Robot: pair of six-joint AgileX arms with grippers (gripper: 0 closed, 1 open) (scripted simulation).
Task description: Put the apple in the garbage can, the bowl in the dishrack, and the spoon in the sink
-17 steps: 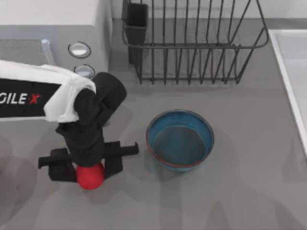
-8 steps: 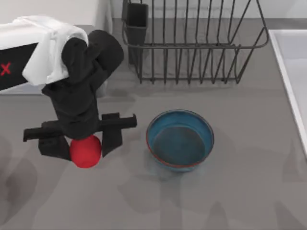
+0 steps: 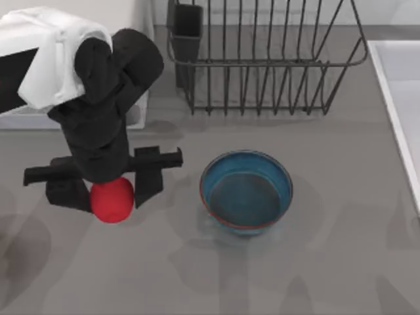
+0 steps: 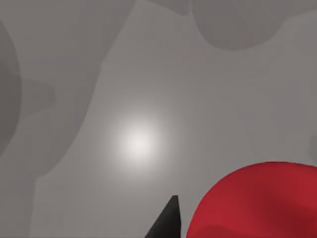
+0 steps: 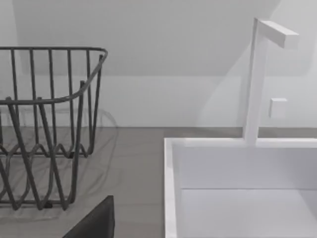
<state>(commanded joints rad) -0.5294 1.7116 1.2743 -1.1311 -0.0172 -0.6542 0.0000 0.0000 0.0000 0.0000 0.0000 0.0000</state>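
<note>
Left hand (image 3: 105, 190) clamped on the apple (image 3: 111, 199) above the worktop's (image 3: 328, 262) left side, beside the bowl (image 3: 246, 190), I judge the garbage-can step underway, a carry to the can next.

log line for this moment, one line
left gripper: shut on apple, lifted | bowl: on table, empty | dishrack: empty | right arm: near sink
</note>
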